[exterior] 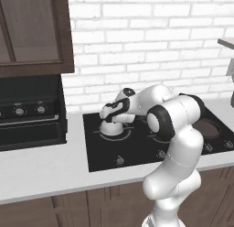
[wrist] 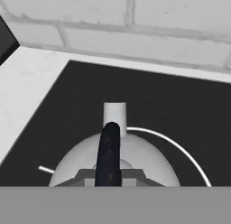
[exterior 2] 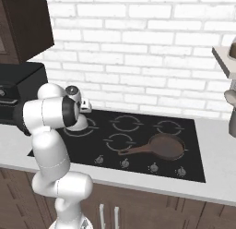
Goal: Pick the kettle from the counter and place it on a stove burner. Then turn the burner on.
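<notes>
One arm: the white arm bends over the black cooktop point(exterior: 137, 153) and reaches down to its back left part.
Gripper point(exterior: 111, 115): it points down, right over the kettle point(exterior: 112, 127).
Fingers: closed tight on the kettle's dark handle point(wrist: 109, 155).
Kettle: it sits inside the big stove burner point(wrist: 180, 151) ring.
Frying pan point(exterior 2: 161, 147): well apart, on the right side.
Counter point(exterior: 41, 169): pale, all around the cooktop.
</notes>
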